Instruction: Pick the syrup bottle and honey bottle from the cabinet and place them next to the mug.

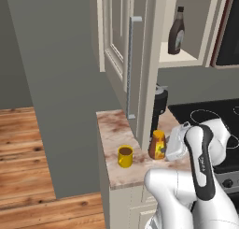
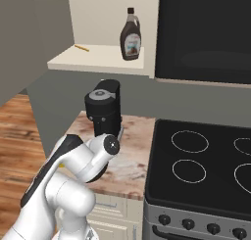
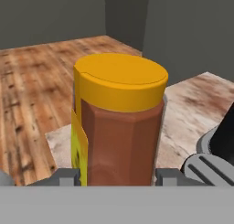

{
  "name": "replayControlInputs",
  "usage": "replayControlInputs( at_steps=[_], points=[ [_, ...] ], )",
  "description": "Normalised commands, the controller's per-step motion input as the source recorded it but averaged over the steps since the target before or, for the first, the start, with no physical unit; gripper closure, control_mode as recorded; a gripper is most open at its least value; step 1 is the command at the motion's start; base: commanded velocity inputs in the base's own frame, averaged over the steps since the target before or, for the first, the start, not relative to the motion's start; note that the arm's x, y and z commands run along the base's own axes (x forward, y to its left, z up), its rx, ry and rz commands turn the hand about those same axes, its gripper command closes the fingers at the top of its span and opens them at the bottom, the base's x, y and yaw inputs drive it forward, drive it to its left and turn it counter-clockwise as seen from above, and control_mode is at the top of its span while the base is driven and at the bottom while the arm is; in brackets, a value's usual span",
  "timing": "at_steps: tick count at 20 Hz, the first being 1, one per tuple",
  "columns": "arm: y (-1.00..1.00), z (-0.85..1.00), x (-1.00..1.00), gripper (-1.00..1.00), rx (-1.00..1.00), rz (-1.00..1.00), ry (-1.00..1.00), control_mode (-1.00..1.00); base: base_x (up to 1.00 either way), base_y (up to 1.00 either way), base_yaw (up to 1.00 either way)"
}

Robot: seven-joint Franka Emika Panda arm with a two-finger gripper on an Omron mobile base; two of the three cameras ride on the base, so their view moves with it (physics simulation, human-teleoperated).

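The honey bottle (image 1: 158,144), amber with a yellow cap, stands upright low over the counter, just right of the yellow mug (image 1: 125,156). My gripper (image 1: 165,147) is shut on it from the right. In the hand view the honey bottle (image 3: 121,122) sits between my fingertips (image 3: 64,176), which press its two sides. The dark brown syrup bottle (image 1: 176,35) stands on the pale shelf of the open cabinet (image 1: 179,59). From the right base view the syrup bottle (image 2: 131,37) is near the shelf's right end.
The open cabinet door (image 1: 116,41) with its grey bar handle (image 1: 132,67) hangs over the counter's left part. A tall black appliance (image 2: 104,109) stands behind the bottle. A black stove top (image 2: 206,165) lies to the right, with a wooden floor (image 1: 28,148) on the left.
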Motion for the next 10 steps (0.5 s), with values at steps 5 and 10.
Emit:
replayControlInputs(
  at_steps=[5, 10],
  points=[
    [0.08, -0.16, 0.01, 1.0, 0.0, 0.0, -0.03, -1.0, 0.0, 0.0, 0.0],
    [0.23, -0.06, 0.0, 1.0, 0.0, 0.0, 0.0, -1.0, 0.0, 0.0, 0.0]
  ],
)
